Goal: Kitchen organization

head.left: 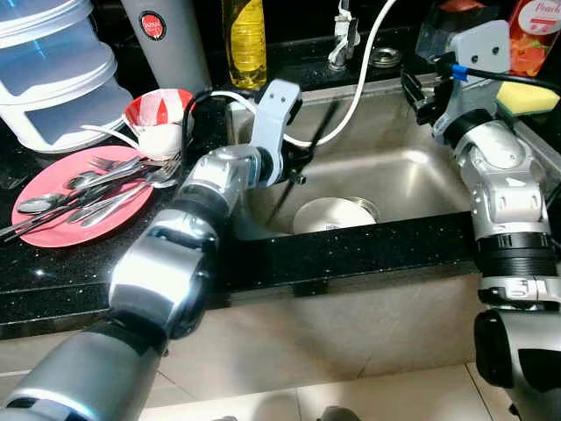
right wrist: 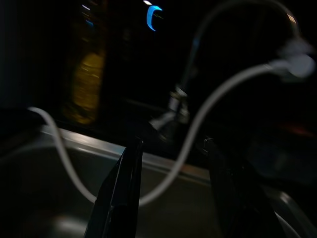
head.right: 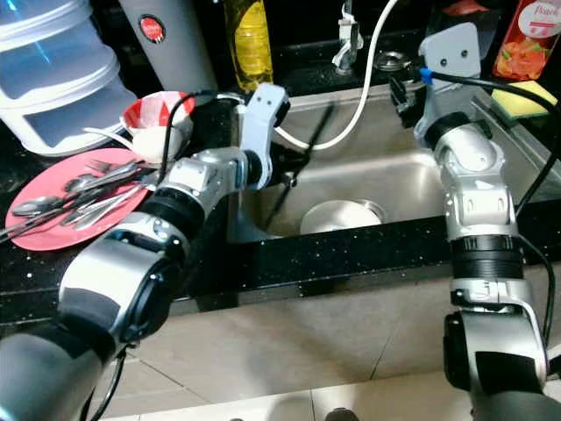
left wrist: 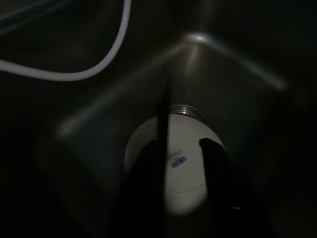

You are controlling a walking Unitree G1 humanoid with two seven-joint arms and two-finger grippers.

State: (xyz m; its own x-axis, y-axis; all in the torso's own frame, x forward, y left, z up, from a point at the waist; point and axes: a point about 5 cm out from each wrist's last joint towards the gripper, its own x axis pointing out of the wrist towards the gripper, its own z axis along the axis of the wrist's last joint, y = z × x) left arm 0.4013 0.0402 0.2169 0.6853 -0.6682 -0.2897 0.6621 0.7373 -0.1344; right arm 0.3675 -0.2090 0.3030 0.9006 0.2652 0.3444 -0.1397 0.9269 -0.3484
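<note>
The left gripper reaches down into the shiny steel sink with its two black fingers spread apart, and it holds nothing. Right under it sits a round white bowl turned upside down, with a small barcode sticker on its bottom. The fingers stand one on each side over the bowl, but I cannot tell if they touch it yet.

The right gripper hangs over the far right side of the sink, near the tap. Its fingers are open too — nothing is between them. A white hose curves from the tap down into the sink.

On the black counter, left of the sink, a flat pink plate carries a pile of silver forks and spoons. Just behind it is a red and white cup. A clear plastic stack of boxes, a yellow bottle and a yellow sponge are also out.

It looks like the tidying has a long way to go — the bowl is still in the sink, and the plate, the cutlery and the cup still need a home.
</note>
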